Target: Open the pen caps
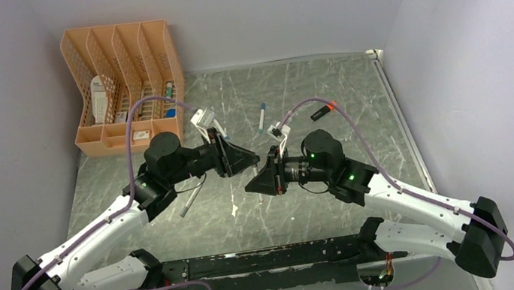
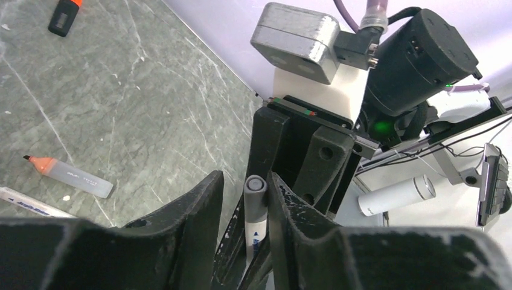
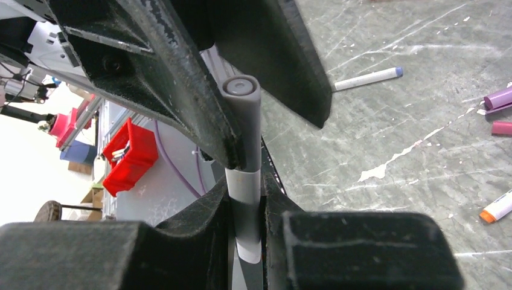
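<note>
My right gripper (image 3: 246,194) is shut on the pale barrel of a pen (image 3: 244,181) and holds it above the table's middle. The pen's grey cap (image 3: 243,106) points toward the left arm. My left gripper (image 2: 246,179) stands open around that grey cap (image 2: 255,194). One finger touches the cap and the other stands a little apart from it. In the top view the left gripper (image 1: 245,160) and the right gripper (image 1: 260,181) meet tip to tip. A purple cap (image 3: 500,96) and a pink cap (image 3: 501,127) lie loose on the table.
An orange file rack (image 1: 123,80) stands at the back left. Loose on the table lie a white pen with a blue cap (image 3: 368,78), an uncapped orange-tipped pen (image 2: 66,175), a black marker with an orange end (image 1: 321,111) and a grey pen (image 1: 190,200).
</note>
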Available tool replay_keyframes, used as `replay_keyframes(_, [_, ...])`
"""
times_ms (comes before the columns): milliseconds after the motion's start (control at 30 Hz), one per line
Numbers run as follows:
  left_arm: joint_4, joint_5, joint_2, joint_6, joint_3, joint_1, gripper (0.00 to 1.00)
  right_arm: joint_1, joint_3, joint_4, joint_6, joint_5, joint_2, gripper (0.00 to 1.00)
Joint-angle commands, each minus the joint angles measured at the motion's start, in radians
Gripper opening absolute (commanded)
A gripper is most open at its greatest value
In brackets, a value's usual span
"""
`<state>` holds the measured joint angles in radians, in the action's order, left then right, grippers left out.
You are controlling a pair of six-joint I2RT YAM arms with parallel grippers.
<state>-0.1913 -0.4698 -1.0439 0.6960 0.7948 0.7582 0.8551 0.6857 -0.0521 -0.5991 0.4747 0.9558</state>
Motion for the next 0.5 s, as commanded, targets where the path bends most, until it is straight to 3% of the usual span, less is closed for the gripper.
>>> replay_keyframes(0, [-0.06,-0.02,-0.015,-0.013,0.008,0.0,0.38,-0.005,0.006,-0.046,-0.005,0.039,0.006,0.0])
replay_keyframes(100, [-0.06,-0.03,-0.03,-0.015,0.015,0.0,0.18,-0.006,0.007,-0.049,-0.007,0.041,0.01,0.0])
replay_keyframes(167, [-0.053,-0.039,-0.041,-0.014,0.02,0.0,0.1,-0.006,0.011,-0.048,-0.007,0.042,0.013,0.0])
replay_keyframes(267, [-0.042,-0.042,-0.05,-0.017,0.023,-0.001,0.07,-0.011,0.026,-0.035,-0.005,0.041,0.016,0.0])
replay_keyframes(467, [-0.012,-0.03,-0.061,-0.024,0.026,0.0,0.07,-0.05,0.05,0.041,0.002,0.043,0.004,0.2])
